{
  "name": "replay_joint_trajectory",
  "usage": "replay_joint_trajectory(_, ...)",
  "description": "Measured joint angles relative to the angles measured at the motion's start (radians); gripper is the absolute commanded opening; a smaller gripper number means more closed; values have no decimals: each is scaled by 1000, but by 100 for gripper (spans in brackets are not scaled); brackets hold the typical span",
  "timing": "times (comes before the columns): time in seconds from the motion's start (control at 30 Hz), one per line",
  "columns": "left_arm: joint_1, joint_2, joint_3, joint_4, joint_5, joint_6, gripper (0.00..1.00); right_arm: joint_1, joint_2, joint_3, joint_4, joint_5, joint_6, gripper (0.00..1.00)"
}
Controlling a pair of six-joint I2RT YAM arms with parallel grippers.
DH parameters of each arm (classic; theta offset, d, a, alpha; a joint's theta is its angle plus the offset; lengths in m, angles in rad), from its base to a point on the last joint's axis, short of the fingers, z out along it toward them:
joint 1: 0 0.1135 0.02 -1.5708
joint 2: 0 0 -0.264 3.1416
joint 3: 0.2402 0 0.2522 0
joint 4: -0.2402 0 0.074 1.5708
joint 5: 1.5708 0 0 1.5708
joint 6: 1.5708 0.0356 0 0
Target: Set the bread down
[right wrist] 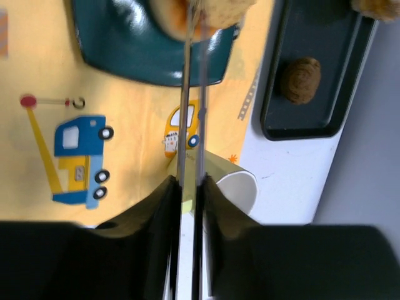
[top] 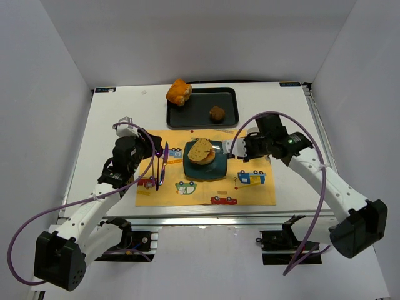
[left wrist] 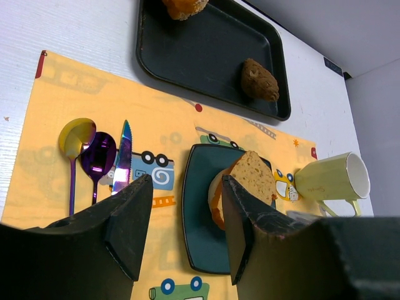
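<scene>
bread sits on the teal plate, right claw clamped on tongs

nearest to me, the left claw (left wrist: 186,184) hangs low over the yellow placemat (top: 250,194) with its two fingers partly open and nothing between them. just beyond it three pieces of cutlery lie side by side on the mat: a gold spoon (left wrist: 76,134), a purple spoon (left wrist: 98,156) and a shiny rainbow-tinted knife (left wrist: 123,156).

on the other side, the right claw (right wrist: 189,184) is pressed together on a pair of metal tongs (right wrist: 201,125), whose two thin strips run straight out from the fingers toward the plate. a pale yellow-green mug (left wrist: 331,178) sits right under that claw, on the mat's right part; whether it stands upright i cannot tell.

in the middle of the mat is a dark teal plate (top: 215,170), and the bread (top: 201,152) is on it, split in two, with the top half tilted so its tan speckled face shows. the tong tips reach the bread's edge, but i cannot tell if they actually grip it.

further back, on the white tabletop (top: 119,112) past the mat, lies a black tray (top: 200,112). a small dark brown ball (top: 217,113) rests inside it toward the right, and a lumpy orange pastry (top: 179,92) sits at its far left corner, overhanging the rim.
</scene>
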Motion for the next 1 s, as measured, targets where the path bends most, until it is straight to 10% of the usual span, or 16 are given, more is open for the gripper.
replay_joint_trajectory(0.17, 0, 1, 0, 8, 5, -7, 58, -85, -18, 108, 7, -73, 186, 0)
replay_joint_trajectory(0.33, 0, 18, 0, 31, 26, -12, 57, -391, 18, 162, 142, -153, 509, 0)
replay_joint_trajectory(0.67, 0, 86, 1, 74, 89, -24, 57, -821, 219, -298, 570, 71, 1057, 1)
replay_joint_trajectory(1.0, 0, 101, 10, 76, 105, -34, 57, -840, 334, -394, 746, 56, 1054, 89)
